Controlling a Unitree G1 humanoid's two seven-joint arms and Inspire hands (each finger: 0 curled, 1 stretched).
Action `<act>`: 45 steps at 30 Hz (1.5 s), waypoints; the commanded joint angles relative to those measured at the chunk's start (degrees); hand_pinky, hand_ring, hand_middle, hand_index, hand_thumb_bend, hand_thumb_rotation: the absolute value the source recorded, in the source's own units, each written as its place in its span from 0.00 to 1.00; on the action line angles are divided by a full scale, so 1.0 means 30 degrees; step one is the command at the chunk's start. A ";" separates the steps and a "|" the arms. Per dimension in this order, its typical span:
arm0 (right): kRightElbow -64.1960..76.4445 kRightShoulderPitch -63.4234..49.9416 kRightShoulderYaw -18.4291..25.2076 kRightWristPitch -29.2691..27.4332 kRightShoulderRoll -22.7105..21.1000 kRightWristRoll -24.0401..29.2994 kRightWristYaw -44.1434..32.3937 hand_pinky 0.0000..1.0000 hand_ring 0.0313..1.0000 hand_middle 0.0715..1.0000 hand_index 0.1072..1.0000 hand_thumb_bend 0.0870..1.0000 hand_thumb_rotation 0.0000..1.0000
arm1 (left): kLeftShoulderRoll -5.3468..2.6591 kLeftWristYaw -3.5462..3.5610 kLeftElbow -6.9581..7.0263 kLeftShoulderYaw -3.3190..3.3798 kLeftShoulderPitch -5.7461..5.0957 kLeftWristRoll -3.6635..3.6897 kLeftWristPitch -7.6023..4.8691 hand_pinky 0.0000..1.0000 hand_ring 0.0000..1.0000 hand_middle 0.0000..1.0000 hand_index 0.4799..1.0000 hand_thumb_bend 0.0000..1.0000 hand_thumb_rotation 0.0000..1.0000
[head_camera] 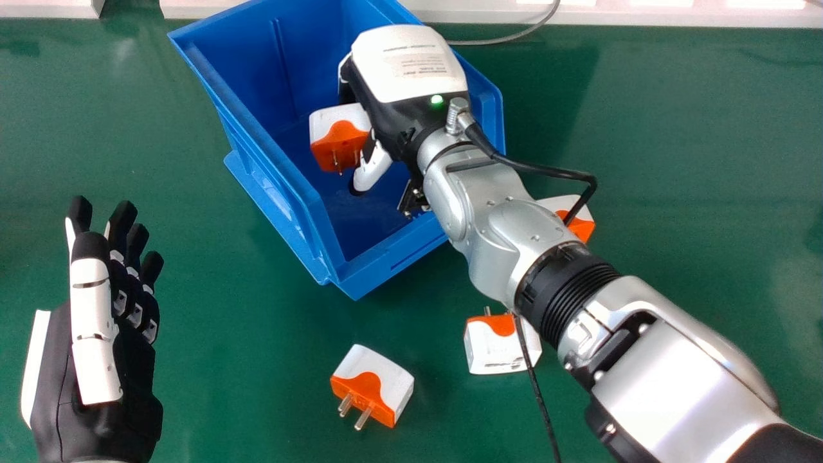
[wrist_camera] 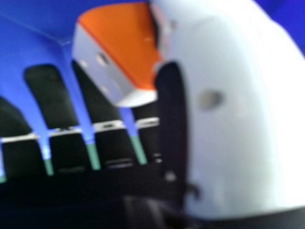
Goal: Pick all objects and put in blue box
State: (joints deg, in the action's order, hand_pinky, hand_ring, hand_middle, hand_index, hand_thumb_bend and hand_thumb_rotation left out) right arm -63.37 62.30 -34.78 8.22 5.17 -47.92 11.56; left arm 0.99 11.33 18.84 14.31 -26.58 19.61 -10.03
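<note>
"Silver right forearm (head_camera: 681, 386) first: it fills the lower right corner of the head view and slants across to the blue box (head_camera: 270, 173). What is at the end of it?"

"The right hand (head_camera: 408, 64), over the inside of the box. It has one white-and-orange plug adapter (head_camera: 342, 138) pinched between its thumb (head_camera: 373, 168) and fingers, with the prongs pointing downward."

"How wide is the grip?"

"Only as wide as the adapter. In the right hand view the piece sits against the thumb, and dark fingers stretch beside it with blue between them."

"And the other adapters?"

"Three more on the green counter (head_camera: 225, 399), all outside the box. One (head_camera: 380, 386) lies nearest the robot, with its metal prongs toward the robot. Another (head_camera: 485, 350) is to its right, prongs away from the robot, partly behind the arm and a thin dark cord (head_camera: 535, 389)."

"Where's the third?"

"Just beside the wrist, on the right side of the box. This adapter (head_camera: 582, 228) is partly covered by the arm and its black cable (head_camera: 543, 170)."

"What about the left hand (head_camera: 95, 321)?"

"At the left of the head view, well apart from the box, fingers straight and holding nothing. Beyond the box, a grey cable (head_camera: 508, 40) curves near a white ledge (head_camera: 643, 15)."
</note>
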 commanded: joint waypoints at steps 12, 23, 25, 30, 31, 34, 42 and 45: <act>0.3761 -0.0423 -0.0089 0.0511 -0.0578 0.0413 -0.1355 0.64 0.82 0.92 0.89 0.65 0.50 | 0.0345 0.0116 0.0282 -0.0100 0.0508 -0.0177 -0.0044 1.00 1.00 1.00 1.00 0.43 1.00; 1.6522 -0.5950 0.0721 0.2555 -0.3624 -0.0371 -0.4039 0.64 0.79 0.86 0.84 0.57 0.50 | 0.0346 0.0140 0.0444 -0.0094 0.0418 0.0131 0.0241 1.00 1.00 1.00 1.00 0.43 1.00; 1.8653 -0.7195 0.0922 0.2585 -0.4251 -0.0658 -0.4091 0.62 0.77 0.83 0.81 0.58 0.51 | 0.0286 0.0073 0.0422 -0.0084 0.0397 0.0087 0.0235 1.00 1.00 1.00 1.00 0.43 1.00; 2.3355 -1.0677 0.1516 0.2315 -0.6090 -0.1453 -0.4216 0.62 0.76 0.81 0.81 0.58 0.57 | 0.0308 0.0289 0.0255 -0.0063 0.0236 0.0204 0.0026 1.00 1.00 1.00 1.00 0.42 1.00; 2.3974 -1.1186 0.1629 0.2198 -0.6361 -0.1585 -0.4279 0.61 0.76 0.81 0.81 0.57 0.61 | 0.0313 0.0296 0.0241 -0.0064 0.0207 0.0193 0.0001 1.00 1.00 1.00 1.00 0.42 1.00; 2.5819 -1.3138 0.2309 0.1493 -0.7045 -0.1303 -0.4070 0.62 0.77 0.83 0.82 0.56 0.67 | 0.0311 0.0350 0.0135 -0.0049 0.0173 0.0184 -0.0100 1.00 1.00 1.00 1.00 0.42 1.00; 3.0870 -1.9747 0.5342 -0.1305 -0.8935 0.0276 -0.3543 0.63 0.79 0.85 0.82 0.54 0.56 | 0.0295 0.0526 0.0000 -0.0149 0.0106 0.0136 -0.0167 1.00 1.00 1.00 1.00 0.42 1.00; 3.1264 -2.1836 0.6418 -0.2982 -0.9614 0.1001 -0.3029 0.62 0.78 0.83 0.80 0.54 0.56 | 0.0327 0.0624 -0.0066 -0.0155 0.0111 0.0253 -0.0129 1.00 1.00 1.00 1.00 0.42 1.00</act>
State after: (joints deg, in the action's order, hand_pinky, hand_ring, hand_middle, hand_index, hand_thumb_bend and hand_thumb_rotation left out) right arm 28.45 -1.35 -17.24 1.68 -22.79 -45.92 1.08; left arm 1.60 12.65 18.19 13.82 -26.11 20.20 -9.51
